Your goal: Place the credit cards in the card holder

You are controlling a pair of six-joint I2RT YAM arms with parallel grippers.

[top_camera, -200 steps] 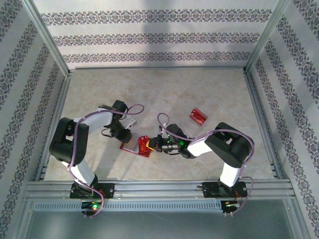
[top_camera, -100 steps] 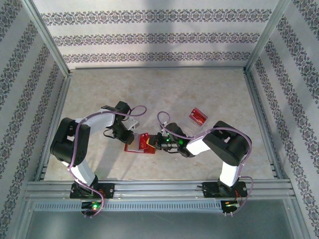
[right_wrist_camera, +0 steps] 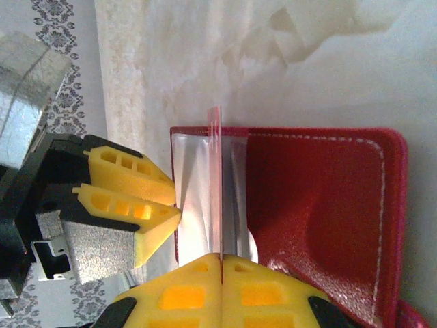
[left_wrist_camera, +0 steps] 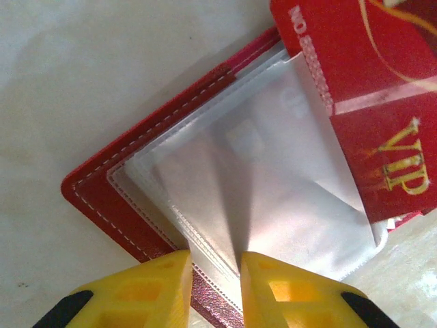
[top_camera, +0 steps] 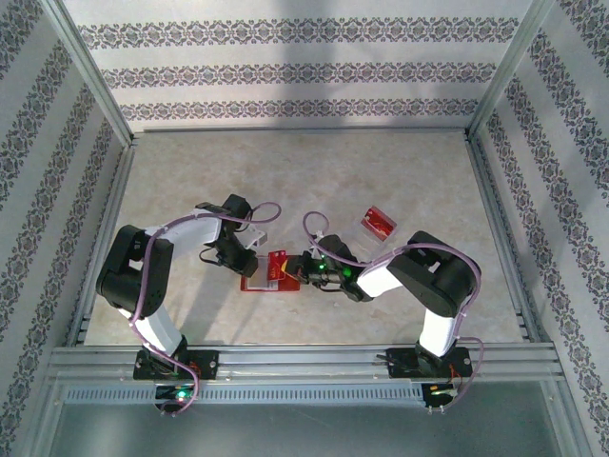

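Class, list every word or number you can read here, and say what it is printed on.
"VIP": gold, on the red card.
"NO": white, along that card's edge; following characters too blurred.
Second card, top view: print too small.

The right gripper (right_wrist_camera: 221,258) has its yellow fingers pressed together on a thin red credit card (right_wrist_camera: 216,184), seen edge-on and standing straight out from their tips. Just left of the card are the clear sleeves (right_wrist_camera: 194,191) of the card holder (right_wrist_camera: 321,198). The left gripper (right_wrist_camera: 172,201) is partly open at the sleeves' left edge, and the red cover spreads right of the fingers.
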